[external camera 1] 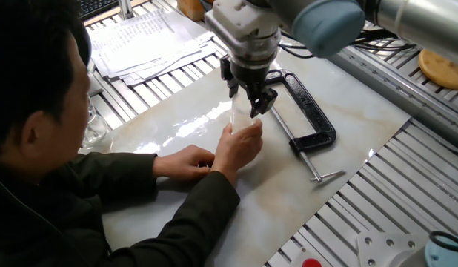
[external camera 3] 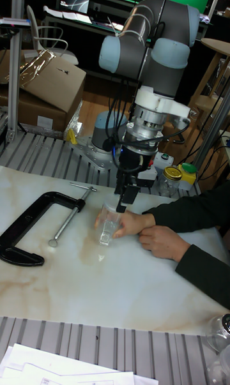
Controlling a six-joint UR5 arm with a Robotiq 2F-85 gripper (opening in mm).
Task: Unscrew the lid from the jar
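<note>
1. Right under my pincer (external camera 3: pixel 125 201) stands the jar (external camera 3: pixel 106 226), clear and upright on the marble table (external camera 1: pixel 184 126); I can make out nothing inside it.
2. My fingers come down over the jar's top, where the lid (external camera 1: pixel 244 122) shows only as a pale blur, so I cannot tell whether I am clamped on it or standing apart.
3. A person's hand (external camera 1: pixel 240 148) wraps the jar just below my fingertips, and a second hand (external camera 1: pixel 186 161) lies flat on the table close beside it.
4. One black clamp (external camera 1: pixel 307 119) lies near my pincer on the side away from the person, touching neither the jar nor me.
5. Beyond the clamp the table runs bare to its edge, where slatted rails (external camera 1: pixel 407 185) begin.
6. Farther off, a capped jar (external camera 3: pixel 171 179) sits by my base.
7. Count: one held jar, one clamp, two hands.
</note>
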